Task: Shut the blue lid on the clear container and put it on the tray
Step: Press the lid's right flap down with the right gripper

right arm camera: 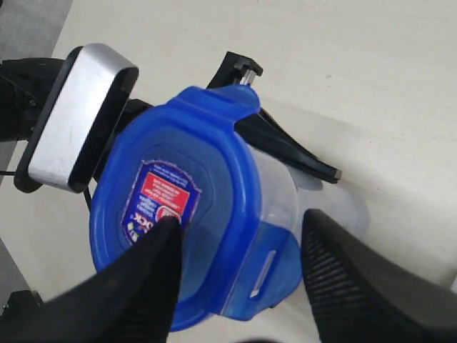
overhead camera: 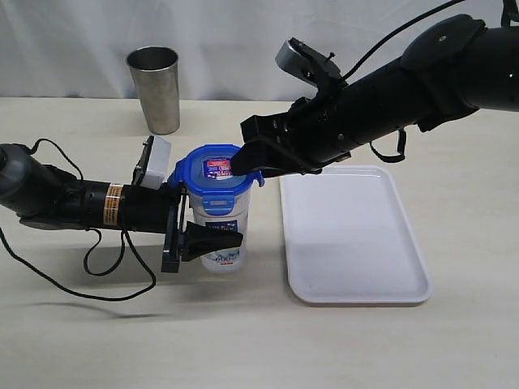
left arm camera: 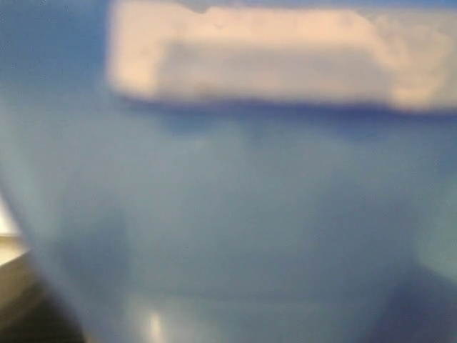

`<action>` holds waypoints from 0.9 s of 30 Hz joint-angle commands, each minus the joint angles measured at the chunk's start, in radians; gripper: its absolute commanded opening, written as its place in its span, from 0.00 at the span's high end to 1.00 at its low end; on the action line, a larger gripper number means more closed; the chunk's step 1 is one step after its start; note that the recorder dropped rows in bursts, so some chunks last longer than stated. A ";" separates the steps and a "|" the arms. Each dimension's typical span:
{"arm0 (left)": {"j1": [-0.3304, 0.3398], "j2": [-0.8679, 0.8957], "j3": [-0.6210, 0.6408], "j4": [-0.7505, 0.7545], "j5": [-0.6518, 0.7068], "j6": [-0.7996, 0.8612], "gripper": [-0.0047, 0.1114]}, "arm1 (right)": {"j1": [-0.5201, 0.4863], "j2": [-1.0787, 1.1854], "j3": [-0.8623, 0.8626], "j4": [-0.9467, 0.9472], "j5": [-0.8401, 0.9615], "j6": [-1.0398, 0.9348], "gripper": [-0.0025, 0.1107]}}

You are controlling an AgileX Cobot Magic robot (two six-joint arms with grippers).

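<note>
While left jaws look clamped on the clear container, mid-surface beside the tray, right jaws stand apart, one finger on the blue lid. Likely light, stiff, slick plastic: hold the body low, press flaps down at the rim.

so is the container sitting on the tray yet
No, the clear container stands on the table left of the tray, apart from it.
</note>
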 commanded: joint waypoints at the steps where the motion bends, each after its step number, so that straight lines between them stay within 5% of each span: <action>1: -0.006 0.008 0.005 0.026 0.075 0.003 0.96 | 0.006 0.042 0.008 -0.015 0.053 -0.001 0.56; 9: -0.006 0.008 0.005 0.017 0.075 0.003 0.96 | 0.006 0.102 0.008 0.010 0.097 -0.024 0.69; 27: -0.017 0.008 0.005 -0.003 0.075 0.003 0.96 | 0.004 0.133 0.008 -0.103 0.128 -0.053 0.67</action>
